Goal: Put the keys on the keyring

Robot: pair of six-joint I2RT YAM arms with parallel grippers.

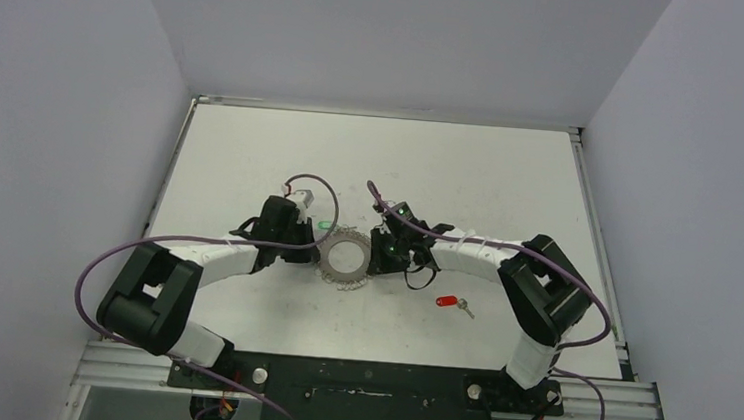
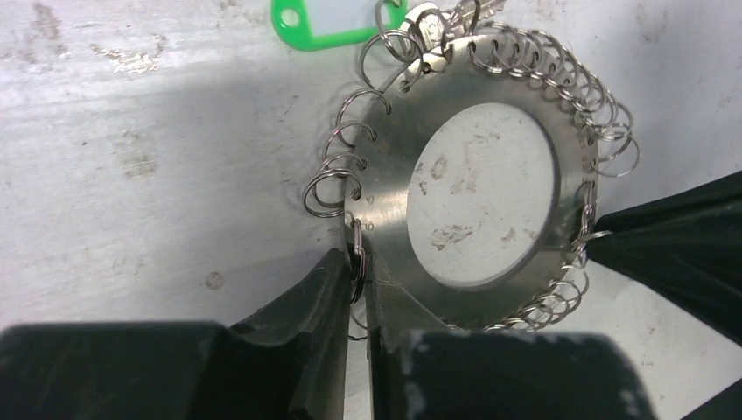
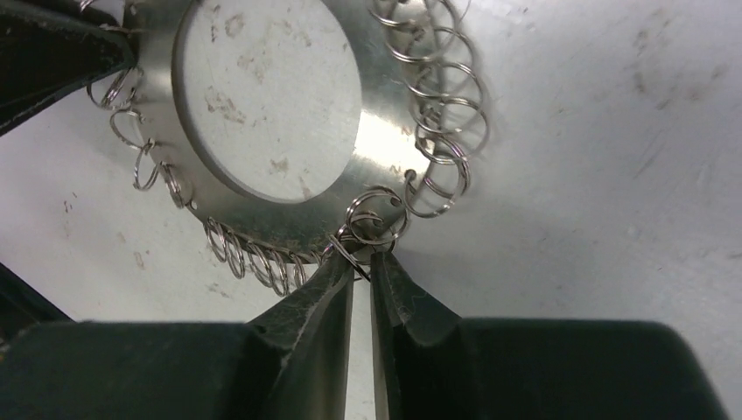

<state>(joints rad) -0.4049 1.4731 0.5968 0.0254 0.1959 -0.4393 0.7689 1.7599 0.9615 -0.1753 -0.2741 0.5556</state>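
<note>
The keyring (image 1: 344, 257) lies flat on the table between both grippers, a silver ring (image 2: 394, 175) fringed with small wire loops. My left gripper (image 2: 359, 262) is shut on one wire loop at its left edge. From the opposite side my right gripper (image 3: 361, 258) is shut on another loop of the keyring (image 3: 385, 140). The green-tagged key (image 2: 325, 24) lies against the ring's far-left rim, its silver head (image 2: 429, 24) among the loops; whether it is threaded on I cannot tell. The red-tagged key (image 1: 453, 303) lies loose on the table to the right, apart from the ring.
White walls enclose the white table (image 1: 252, 150) on the left, back and right. Purple cables (image 1: 93, 268) loop off both arms. The right arm's elbow (image 1: 543, 284) stands to the right of the red-tagged key.
</note>
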